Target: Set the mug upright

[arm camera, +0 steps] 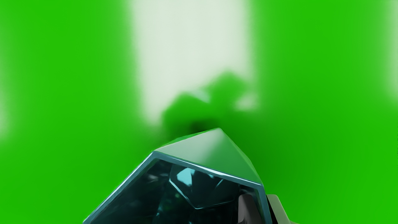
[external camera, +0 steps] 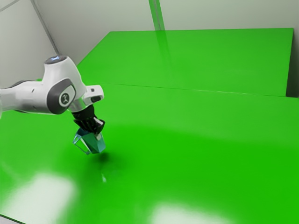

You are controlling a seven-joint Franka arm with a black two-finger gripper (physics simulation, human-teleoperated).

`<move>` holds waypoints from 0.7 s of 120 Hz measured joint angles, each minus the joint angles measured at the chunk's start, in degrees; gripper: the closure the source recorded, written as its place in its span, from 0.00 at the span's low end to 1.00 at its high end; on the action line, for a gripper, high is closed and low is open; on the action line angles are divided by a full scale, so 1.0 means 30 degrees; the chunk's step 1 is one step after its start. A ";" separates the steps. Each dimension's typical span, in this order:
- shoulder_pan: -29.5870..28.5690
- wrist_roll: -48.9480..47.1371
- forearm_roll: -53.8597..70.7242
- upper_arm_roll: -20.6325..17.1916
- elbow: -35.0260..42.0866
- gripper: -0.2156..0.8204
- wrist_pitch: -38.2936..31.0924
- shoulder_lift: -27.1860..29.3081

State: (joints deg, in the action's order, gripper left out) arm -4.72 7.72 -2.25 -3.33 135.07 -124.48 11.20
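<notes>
In the exterior view my gripper (external camera: 98, 134) points down at the mug (external camera: 94, 144), a faceted teal one held tilted, with its bottom close above a dark shadow on the green table. Its angular handle points toward the exterior view's left. In the wrist view the open mouth of the mug (arm camera: 208, 155) faces my hand, and its dark inside shows. The gripper (arm camera: 263, 203) is shut on the mug's wall, one finger inside the mouth and the other against the outside. The handle is hidden there.
The glossy green table (external camera: 201, 154) spreads around the mug, with bright reflections near its front edge. Behind it lies another green surface (external camera: 201, 58), beyond a thin seam, and pale walls stand at the back.
</notes>
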 joint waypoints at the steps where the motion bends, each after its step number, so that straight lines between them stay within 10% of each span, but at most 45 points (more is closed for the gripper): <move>1: 0.0006 -0.0083 0.0005 -0.0021 0.0019 0.96 -0.0012 -0.0002; 84: 0.0608 -0.4775 0.0115 -0.0182 0.0601 0.96 -0.1476 -0.1761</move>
State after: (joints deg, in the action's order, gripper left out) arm -2.89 -6.61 -1.90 -3.87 136.88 -128.91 5.92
